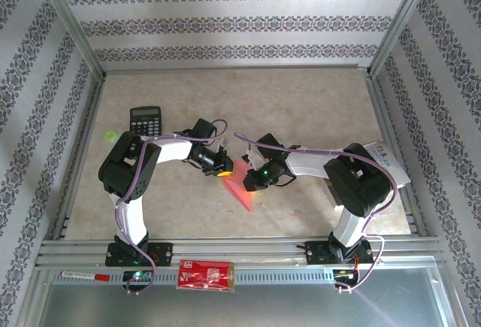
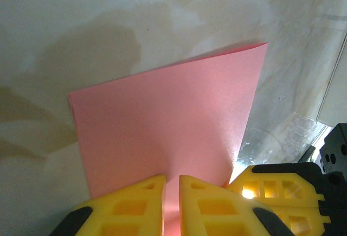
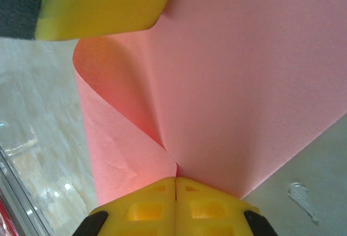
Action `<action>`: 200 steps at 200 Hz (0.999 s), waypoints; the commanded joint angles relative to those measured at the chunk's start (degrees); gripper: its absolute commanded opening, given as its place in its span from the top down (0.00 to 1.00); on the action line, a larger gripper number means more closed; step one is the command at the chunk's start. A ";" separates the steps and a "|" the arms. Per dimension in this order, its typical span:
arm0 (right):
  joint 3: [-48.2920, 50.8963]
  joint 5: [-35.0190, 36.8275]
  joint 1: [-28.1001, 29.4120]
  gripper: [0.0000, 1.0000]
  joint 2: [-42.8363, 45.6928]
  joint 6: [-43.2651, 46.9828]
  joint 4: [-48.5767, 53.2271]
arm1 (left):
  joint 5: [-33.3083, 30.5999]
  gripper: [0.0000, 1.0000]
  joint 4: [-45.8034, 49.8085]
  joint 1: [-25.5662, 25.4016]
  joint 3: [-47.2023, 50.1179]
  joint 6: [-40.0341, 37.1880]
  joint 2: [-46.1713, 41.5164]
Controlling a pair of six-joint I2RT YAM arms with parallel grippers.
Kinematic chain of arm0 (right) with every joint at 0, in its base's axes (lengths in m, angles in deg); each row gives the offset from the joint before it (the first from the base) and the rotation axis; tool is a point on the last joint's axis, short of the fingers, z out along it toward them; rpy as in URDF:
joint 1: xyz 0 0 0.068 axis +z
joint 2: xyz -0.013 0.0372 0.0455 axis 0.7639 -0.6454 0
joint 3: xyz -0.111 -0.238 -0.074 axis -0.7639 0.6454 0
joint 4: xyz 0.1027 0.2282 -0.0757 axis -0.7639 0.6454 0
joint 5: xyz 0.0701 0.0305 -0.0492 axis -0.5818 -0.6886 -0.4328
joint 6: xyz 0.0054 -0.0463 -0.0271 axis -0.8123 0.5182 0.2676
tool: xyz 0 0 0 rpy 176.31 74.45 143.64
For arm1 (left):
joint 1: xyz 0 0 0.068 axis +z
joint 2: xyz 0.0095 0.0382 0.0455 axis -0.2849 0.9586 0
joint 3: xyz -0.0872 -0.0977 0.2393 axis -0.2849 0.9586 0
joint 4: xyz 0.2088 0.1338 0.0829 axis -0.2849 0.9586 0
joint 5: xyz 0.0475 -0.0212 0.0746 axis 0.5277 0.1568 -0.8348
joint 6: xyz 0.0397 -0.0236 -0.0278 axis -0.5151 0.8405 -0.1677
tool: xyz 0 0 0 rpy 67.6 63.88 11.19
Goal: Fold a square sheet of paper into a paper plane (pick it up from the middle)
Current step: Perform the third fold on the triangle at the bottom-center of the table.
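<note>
Where both arms meet at mid-frame in the top view, the square sheet of paper (image 1: 242, 189) stands curled over the worktop (image 1: 301, 109). The left fingers (image 2: 187, 201) are slightly apart over it. The right fingers (image 3: 181, 206), pressed together, pinch its edge.

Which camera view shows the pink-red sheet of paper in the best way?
Left wrist: the sheet shows most of its outline, two corners included. Right wrist sees a close, cropped curl of it. Top external sees it small and partly covered.

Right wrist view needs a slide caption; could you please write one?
Right gripper pinches the curled pink-red paper sheet.
</note>
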 commanded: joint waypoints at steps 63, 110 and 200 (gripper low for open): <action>-2.78 1.86 0.58 0.98 -0.45 0.16 1.37 | -1.82 0.85 3.09 -0.68 1.60 -0.38 -0.32; -2.09 1.72 0.72 0.98 -0.54 -0.03 1.20 | -1.73 0.85 3.00 -0.67 1.63 -0.36 -0.35; 1.45 2.07 2.31 0.98 0.92 -2.66 -1.44 | -1.86 0.85 2.81 -0.67 1.86 -0.35 -0.27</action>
